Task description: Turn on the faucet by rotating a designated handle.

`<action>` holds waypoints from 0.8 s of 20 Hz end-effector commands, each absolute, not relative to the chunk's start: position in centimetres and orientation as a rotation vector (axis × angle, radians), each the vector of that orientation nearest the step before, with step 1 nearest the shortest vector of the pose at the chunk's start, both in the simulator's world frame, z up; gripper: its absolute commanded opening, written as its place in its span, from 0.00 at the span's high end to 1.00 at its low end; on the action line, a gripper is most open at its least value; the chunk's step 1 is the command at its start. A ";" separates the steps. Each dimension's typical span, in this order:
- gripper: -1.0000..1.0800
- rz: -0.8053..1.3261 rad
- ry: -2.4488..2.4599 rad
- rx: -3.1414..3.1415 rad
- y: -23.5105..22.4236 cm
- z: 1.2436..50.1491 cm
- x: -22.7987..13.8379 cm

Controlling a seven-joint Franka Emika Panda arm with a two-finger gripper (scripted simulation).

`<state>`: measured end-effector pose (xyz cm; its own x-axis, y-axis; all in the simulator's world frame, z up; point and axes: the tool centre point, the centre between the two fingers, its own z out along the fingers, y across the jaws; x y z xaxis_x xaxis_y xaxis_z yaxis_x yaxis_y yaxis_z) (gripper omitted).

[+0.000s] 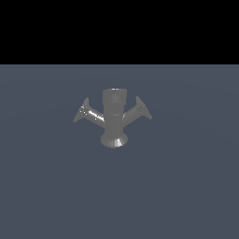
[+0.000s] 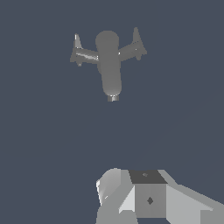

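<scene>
Dim, flat, slightly soft renders with no cast shadows; one glossy streak glints on the handle (image 1: 91, 114)

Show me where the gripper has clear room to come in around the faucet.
Bare floor surrounds the faucet on every side; the widest stretch lies in front of its base. Crowded spots: the notches between the upright cylinder and the handle or the darker arm. The gripper is well away from it.

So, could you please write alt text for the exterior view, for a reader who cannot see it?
A small grey metallic faucet stands alone on a flat blue-grey floor, an upright ribbed cylinder on a flared round base. Two arms angle up from it: the lighter handle with a glossy streak on the exterior view's left, a duller arm opposite. No gripper appears.
</scene>
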<state>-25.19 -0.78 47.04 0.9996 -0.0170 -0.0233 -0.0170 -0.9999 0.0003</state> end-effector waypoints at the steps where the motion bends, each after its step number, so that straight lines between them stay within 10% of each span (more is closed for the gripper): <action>1: 0.70 -0.147 -0.024 3.163 -0.2 44.1 -25.1; 13: 0.34 -0.283 -0.007 3.142 8.3 28.2 -17.3; 16: 0.41 -0.233 0.140 3.125 8.2 25.5 -14.1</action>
<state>-15.60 7.88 26.95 0.9860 0.0402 -0.1619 0.0391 -0.9992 -0.0100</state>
